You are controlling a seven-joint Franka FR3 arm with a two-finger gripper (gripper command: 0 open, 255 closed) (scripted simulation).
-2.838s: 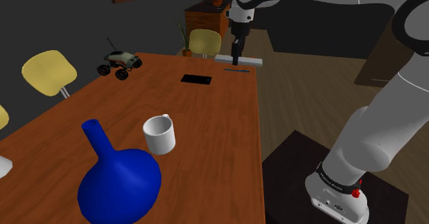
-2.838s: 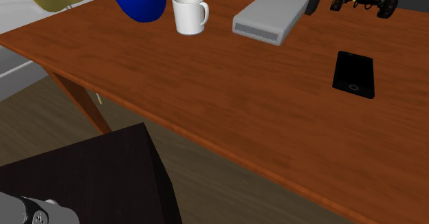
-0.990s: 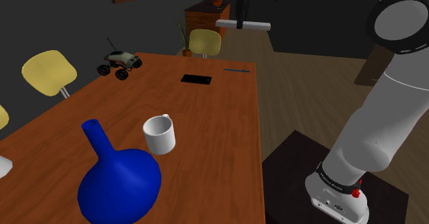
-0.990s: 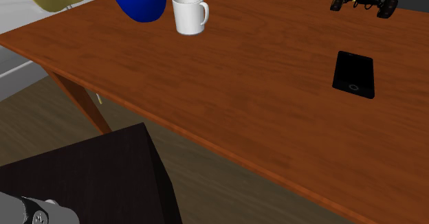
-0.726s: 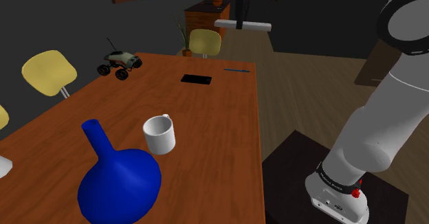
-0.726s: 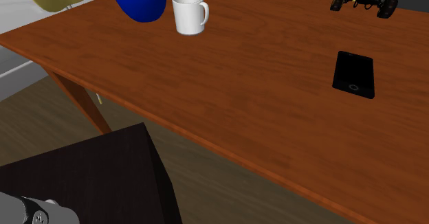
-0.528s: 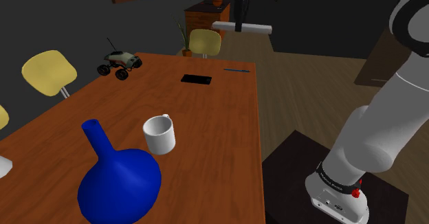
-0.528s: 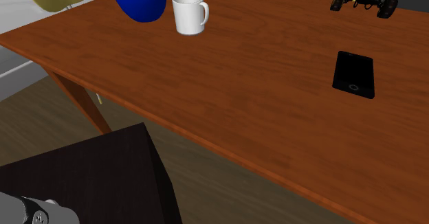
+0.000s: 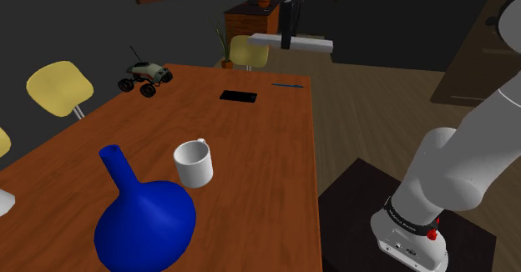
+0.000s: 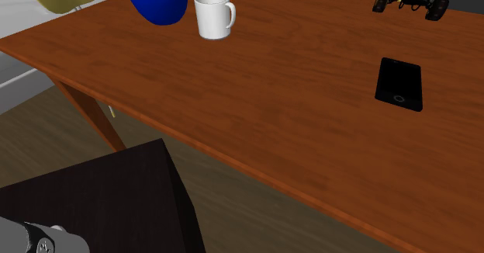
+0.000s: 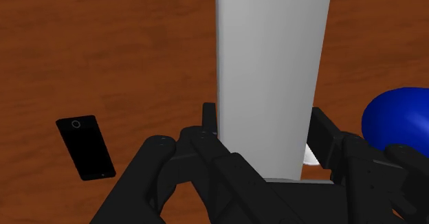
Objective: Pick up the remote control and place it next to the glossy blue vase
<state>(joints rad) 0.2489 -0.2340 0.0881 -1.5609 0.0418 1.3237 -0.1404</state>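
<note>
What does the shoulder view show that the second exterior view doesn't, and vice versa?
Shoulder view alone: the gripper shut on the grey remote, held up off the table, plus the white arm, a blue pen and a dresser. Second exterior view alone: the table leg. Both: the blue vase, white mug, black phone, toy car, wooden table and dark stand.

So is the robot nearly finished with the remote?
About halfway. Picking up looks done: the grey remote is clasped in the black fingers, high in the air above the table. Left to do: carry it over and set it down beside the blue vase.
</note>
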